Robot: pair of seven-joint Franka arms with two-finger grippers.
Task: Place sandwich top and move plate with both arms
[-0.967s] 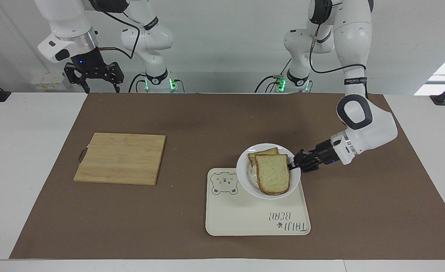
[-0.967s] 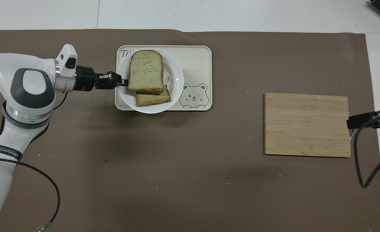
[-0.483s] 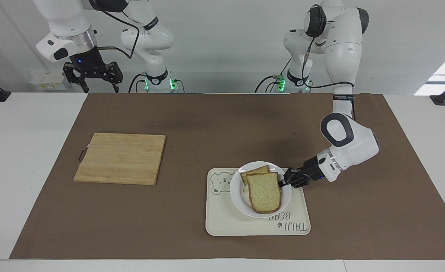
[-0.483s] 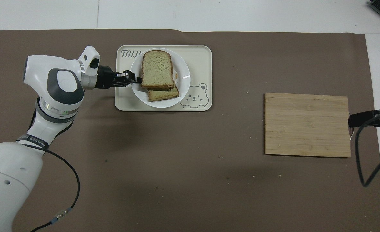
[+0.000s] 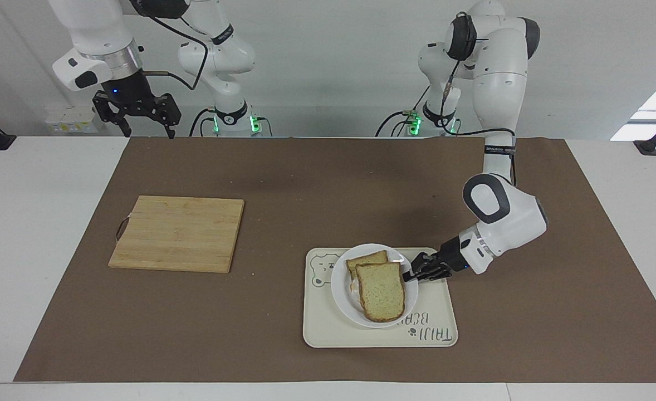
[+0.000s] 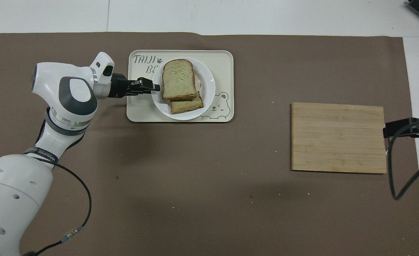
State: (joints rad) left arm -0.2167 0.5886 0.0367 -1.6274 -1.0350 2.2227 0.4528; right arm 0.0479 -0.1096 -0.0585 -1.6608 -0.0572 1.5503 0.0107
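Asker: Where is the left gripper [image 5: 414, 273], and what is its state?

Watcher: It lies low over the bear tray [image 5: 361, 334], at the rim of the white plate [image 5: 342, 289]. Whether that claw is spread or pinching the rim cannot be told.

Asker: And beside it?

Watcher: The sandwich top [image 5: 382, 291] lies on the plate just beside the claw. It rests on a lower bread slice [image 5: 366, 259], which pokes out toward the robots. The plate sits on the tray and covers part of the bear drawing.

Asker: Farther off?

Watcher: A wooden cutting board [image 5: 177, 233] lies on the brown mat [image 5: 306, 184], well apart from that claw, toward the right arm's end. The right gripper [image 5: 148, 132] hangs idle in the air over the mat's edge by the board, spread and holding nothing.
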